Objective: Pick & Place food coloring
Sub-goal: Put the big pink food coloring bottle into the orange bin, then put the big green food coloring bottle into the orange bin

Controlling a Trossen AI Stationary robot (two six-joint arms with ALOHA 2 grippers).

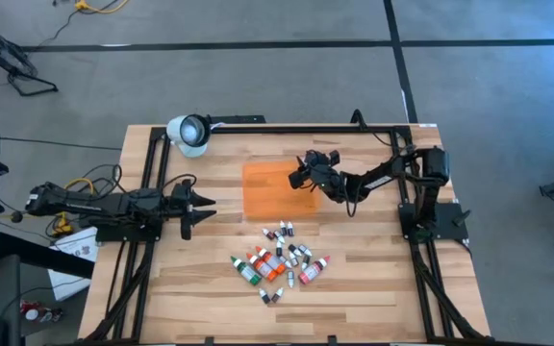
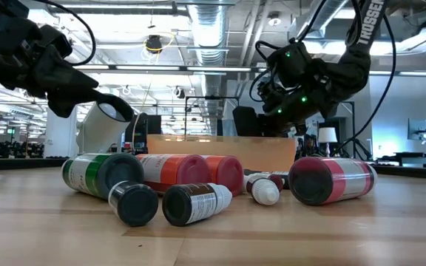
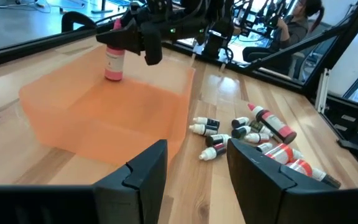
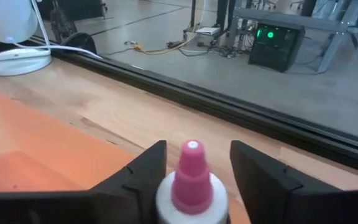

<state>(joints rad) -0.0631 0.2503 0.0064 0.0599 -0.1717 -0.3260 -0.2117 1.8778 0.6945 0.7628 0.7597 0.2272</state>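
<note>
A large pink food coloring bottle with a pink cap [image 4: 191, 180] stands upright in the orange bin [image 1: 275, 192], at its far right corner [image 3: 112, 62]. My right gripper [image 4: 197, 155] is over that corner [image 1: 302, 176], open, with one finger on each side of the bottle. The other food coloring bottles [image 1: 282, 261] lie in a loose pile on the wood nearer the front edge; in the low view red, orange and green ones [image 2: 161, 174] lie on their sides. My left gripper [image 3: 194, 165] waits open at the table's left [image 1: 196, 206], holding nothing.
A white lamp [image 1: 188, 132] stands at the far left corner of the table. Black frame rails [image 1: 287, 127] run along the far and side edges. Bare wood lies between the bin and the pile. A person [image 3: 297, 25] sits beyond the table.
</note>
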